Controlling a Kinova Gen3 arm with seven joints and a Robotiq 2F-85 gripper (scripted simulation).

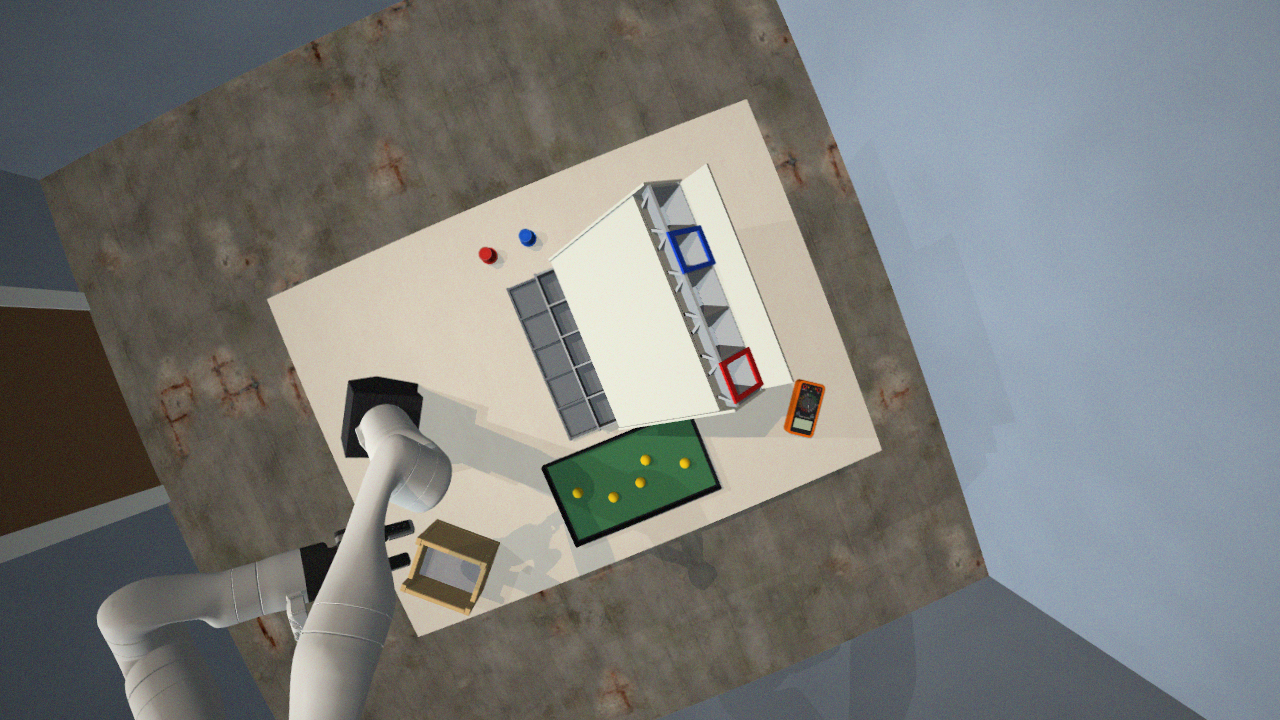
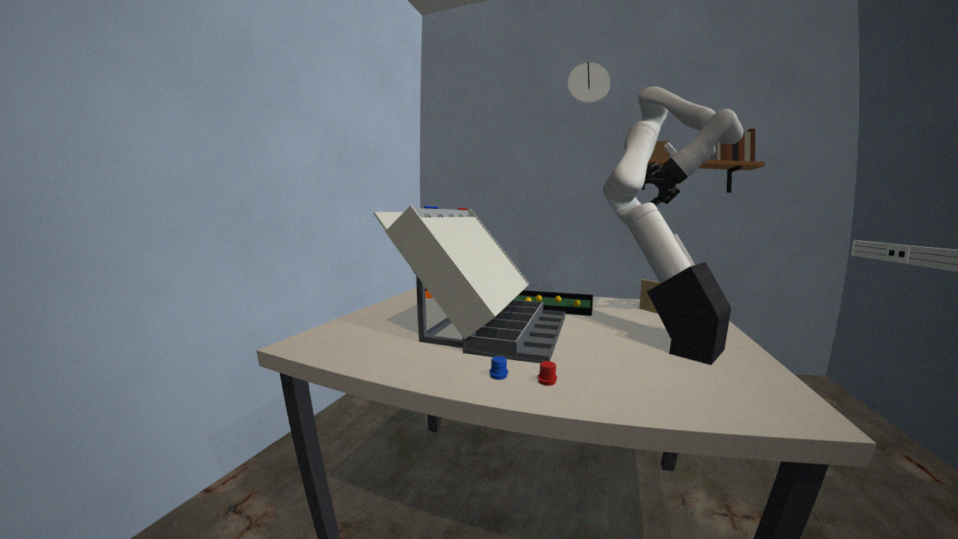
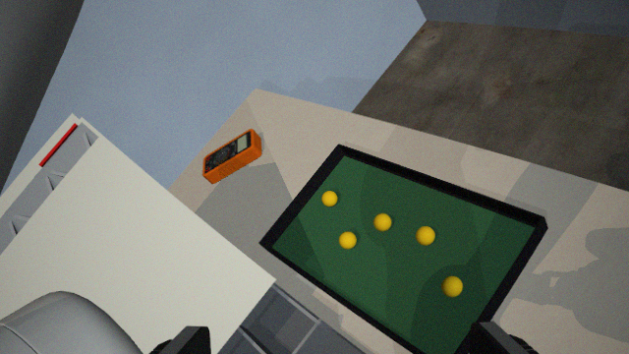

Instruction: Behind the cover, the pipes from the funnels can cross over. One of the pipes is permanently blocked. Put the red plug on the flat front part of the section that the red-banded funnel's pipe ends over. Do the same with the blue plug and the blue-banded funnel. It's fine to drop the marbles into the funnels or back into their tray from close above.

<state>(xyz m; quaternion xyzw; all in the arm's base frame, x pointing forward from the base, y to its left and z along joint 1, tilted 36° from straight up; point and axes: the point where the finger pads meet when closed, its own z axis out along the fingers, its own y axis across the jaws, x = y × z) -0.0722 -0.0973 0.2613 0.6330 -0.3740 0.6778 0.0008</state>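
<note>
Pincer (image 1: 404,545) (image 2: 659,191) (image 3: 341,339) spread apart, raised above the pale tabletop (image 1: 375,313) (image 2: 602,375) (image 3: 305,120) amid blue-grey walls (image 1: 1118,223) (image 2: 495,120) (image 3: 197,59).

And here we are in what looks like a lab or test room: a robot arm (image 1: 344,573) (image 2: 639,157) mounted on a pale table (image 1: 375,313) (image 2: 602,402), an orange multimeter (image 1: 804,408) (image 3: 232,156) lying on it! Plain blue walls, a round clock (image 2: 588,82), a bookshelf (image 2: 747,164) and a stained floor (image 1: 223,214) (image 2: 536,462) (image 3: 491,79) round out the room.

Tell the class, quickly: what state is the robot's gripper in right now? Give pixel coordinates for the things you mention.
Gripper (image 1: 405,545) (image 2: 661,199) (image 3: 341,339): open, fingers wide apart, holding nothing.
</note>
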